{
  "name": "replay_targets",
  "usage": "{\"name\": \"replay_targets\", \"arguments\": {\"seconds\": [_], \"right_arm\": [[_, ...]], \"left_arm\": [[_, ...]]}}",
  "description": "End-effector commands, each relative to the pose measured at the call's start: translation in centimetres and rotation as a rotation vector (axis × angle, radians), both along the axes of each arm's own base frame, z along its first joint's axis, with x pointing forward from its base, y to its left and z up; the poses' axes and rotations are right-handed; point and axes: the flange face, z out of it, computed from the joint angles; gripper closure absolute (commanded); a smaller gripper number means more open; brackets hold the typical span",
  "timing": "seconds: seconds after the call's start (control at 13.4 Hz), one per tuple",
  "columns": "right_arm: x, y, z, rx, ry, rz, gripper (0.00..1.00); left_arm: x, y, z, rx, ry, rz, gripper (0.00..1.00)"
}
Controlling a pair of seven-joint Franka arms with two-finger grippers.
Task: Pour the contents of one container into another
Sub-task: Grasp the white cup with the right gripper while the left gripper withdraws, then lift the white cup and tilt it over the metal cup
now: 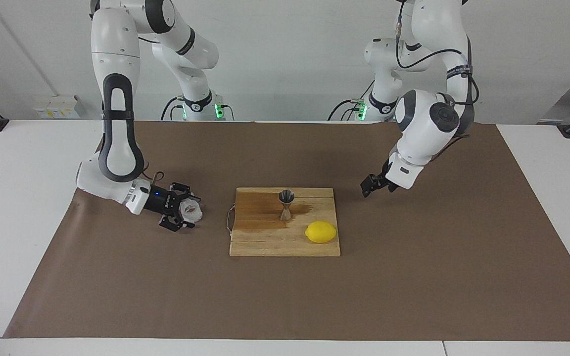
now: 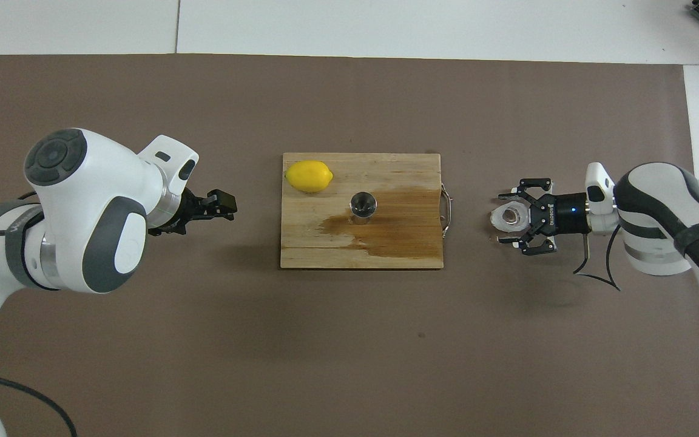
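Observation:
The clear faceted glass cup (image 1: 192, 210) sits between the fingers of my right gripper (image 1: 188, 211), upright and low over the brown paper, beside the board toward the right arm's end. It also shows in the overhead view (image 2: 510, 217), with the right gripper (image 2: 507, 218) open around it. The steel jigger (image 1: 286, 203) stands upright on the wooden board (image 1: 265, 242); from overhead the jigger (image 2: 363, 205) is near the board's middle. My left gripper (image 1: 368, 190) hangs open and empty over the paper beside the board, and is also in the overhead view (image 2: 226, 204).
A yellow lemon (image 1: 321, 231) lies on the board's corner farther from the robots, toward the left arm's end. A dark wet stain (image 2: 398, 224) covers part of the board around the jigger. The board has a metal handle (image 2: 446, 209) facing the right gripper.

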Motion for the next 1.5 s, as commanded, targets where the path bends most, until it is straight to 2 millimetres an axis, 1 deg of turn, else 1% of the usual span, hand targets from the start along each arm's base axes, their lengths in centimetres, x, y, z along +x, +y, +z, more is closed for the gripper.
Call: {"name": "replay_targets", "arguments": {"seconds": [0.0,0.15,0.22,0.3,0.37,0.52,0.6,0.75,0.82,0.9,0.97,1.05,1.12,1.2,1.27,1.35,1.42], "right_arm": [[-0.3,1.2,-0.4,0.006,-0.030,0.006,0.52],[-0.1,1.3,-0.2,-0.002,-0.038,0.006,0.86],[0.2,1.2,0.1,-0.003,-0.045,0.007,0.98],[0.5,1.4,0.4,0.002,-0.048,0.008,0.99],[0.8,2.2,1.1,0.006,-0.046,0.007,0.99],[1.6,3.1,3.8,0.004,-0.013,-0.046,0.99],[1.8,4.5,4.9,0.000,0.005,-0.052,0.99],[2.1,7.4,8.5,-0.009,0.044,-0.085,0.99],[2.3,9.2,10.4,-0.023,0.067,-0.123,0.99],[2.2,11.1,11.8,-0.028,0.085,-0.143,0.99],[2.0,13.2,12.6,-0.035,0.099,-0.151,0.99],[2.0,14.7,13.4,-0.049,0.093,-0.165,0.99],[1.9,16.4,14.0,-0.082,0.075,-0.169,0.99],[1.9,17.6,14.4,-0.115,0.065,-0.180,0.99],[1.6,19.5,15.0,-0.154,0.048,-0.176,0.99],[1.4,21.0,15.5,-0.196,0.025,-0.182,0.99],[1.4,21.6,15.5,-0.224,0.020,-0.195,0.99]], "left_arm": [[0.9,2.2,2.9,0.048,0.002,-0.055,0.00],[1.6,4.4,5.4,0.082,0.019,-0.140,0.00],[1.8,4.9,6.7,0.082,0.026,-0.186,0.00],[1.9,6.5,7.5,0.081,0.039,-0.197,0.00],[1.3,8.2,9.5,0.077,0.026,-0.193,0.00],[0.1,10.8,12.4,0.079,0.008,-0.190,0.00],[-0.3,12.2,13.8,0.079,-0.014,-0.172,0.00],[-1.0,14.5,15.7,0.088,-0.040,-0.178,0.00],[-1.6,14.6,16.3,0.123,-0.030,-0.196,0.00],[-2.2,14.1,16.8,0.140,-0.025,-0.209,0.00],[-2.3,13.7,17.2,0.141,-0.032,-0.216,0.00],[-2.3,13.3,17.5,0.142,-0.038,-0.224,0.00],[-2.0,13.2,18.4,0.142,-0.051,-0.224,0.00],[-1.7,13.4,19.6,0.142,-0.057,-0.222,0.00],[-0.8,13.5,20.4,0.141,-0.066,-0.219,0.00],[-0.5,13.5,21.0,0.139,-0.063,-0.219,0.00],[-0.4,13.5,21.3,0.139,-0.064,-0.219,0.00]]}}
